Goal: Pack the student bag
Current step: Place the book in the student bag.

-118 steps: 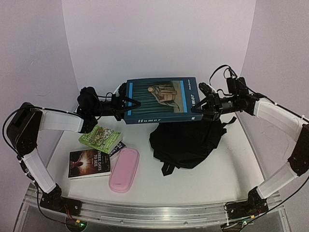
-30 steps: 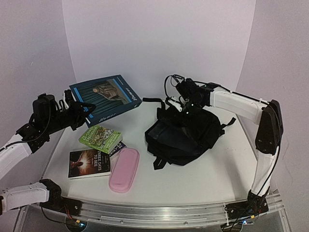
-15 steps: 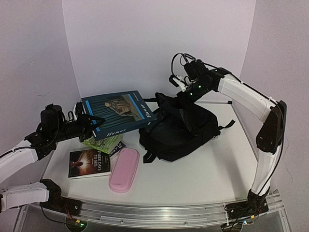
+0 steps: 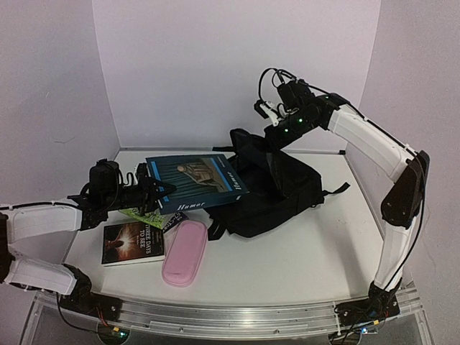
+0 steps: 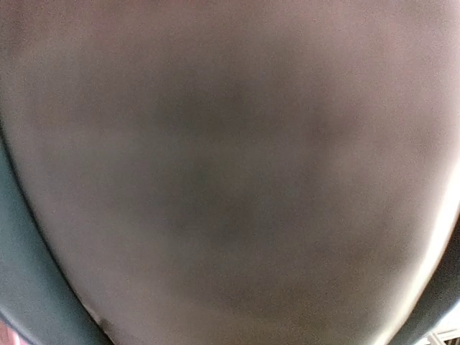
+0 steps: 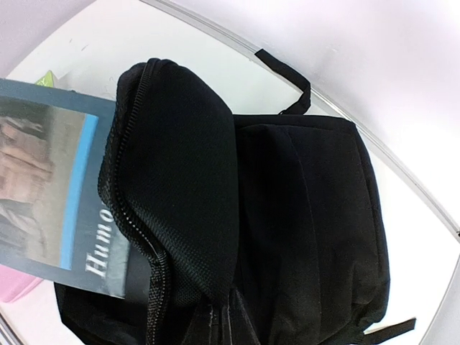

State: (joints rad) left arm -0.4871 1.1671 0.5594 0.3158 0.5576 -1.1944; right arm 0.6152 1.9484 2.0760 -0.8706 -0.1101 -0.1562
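The student bag (image 4: 280, 190) is a black fabric backpack lying at the table's middle right. My right gripper (image 4: 273, 136) is shut on its top flap and holds the flap raised, so the zip edge (image 6: 136, 237) hangs open. My left gripper (image 4: 151, 192) is shut on the left edge of a large blue book titled "Humor" (image 4: 198, 180) and holds it flat above the table. The book's right end reaches the bag's open mouth, which also shows in the right wrist view (image 6: 50, 187). The left wrist view is filled by a blurred grey surface.
A green book (image 4: 140, 214) lies under the held book. A dark book titled "Three Days to See" (image 4: 133, 241) and a pink pencil case (image 4: 185, 251) lie at front left. White walls enclose the back and sides. A bag strap (image 4: 334, 190) trails right.
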